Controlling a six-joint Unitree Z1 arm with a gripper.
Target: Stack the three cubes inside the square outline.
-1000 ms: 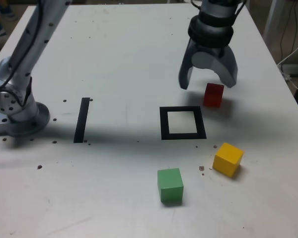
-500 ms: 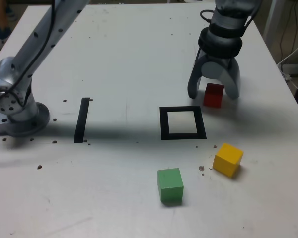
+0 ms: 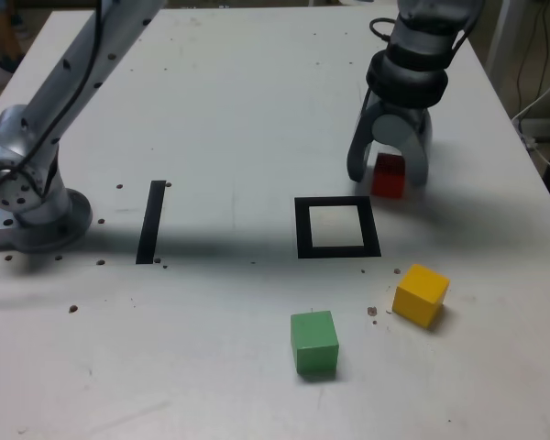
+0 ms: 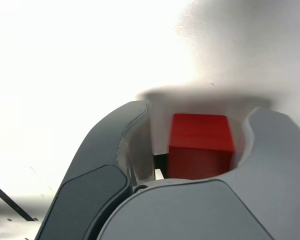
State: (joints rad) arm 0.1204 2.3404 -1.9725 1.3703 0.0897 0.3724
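Note:
The red cube (image 3: 389, 176) rests on the white table just behind the far right corner of the square outline (image 3: 302, 227), as the exterior view shows it. My gripper (image 3: 388, 171) is lowered over it, one finger on each side. In the wrist view the red cube (image 4: 201, 145) sits between the gripper (image 4: 200, 114) fingers, tight against one and with a thin gap to the other, so the jaws are still open. The yellow cube (image 3: 421, 293) and the green cube (image 3: 313, 341) lie apart, nearer the camera than the outline, whose pale centre holds nothing.
A straight black strip (image 3: 151, 220) is taped on the exterior view's left of the outline. The arm's base (image 3: 27, 206) stands at the table's left edge. Cables hang beyond the table's right edge (image 3: 541, 101).
The gripper came down over the red cube, and its fingers drew in from wide open to close around it. The red cube shifted slightly to the exterior view's left; the other cubes stayed put.

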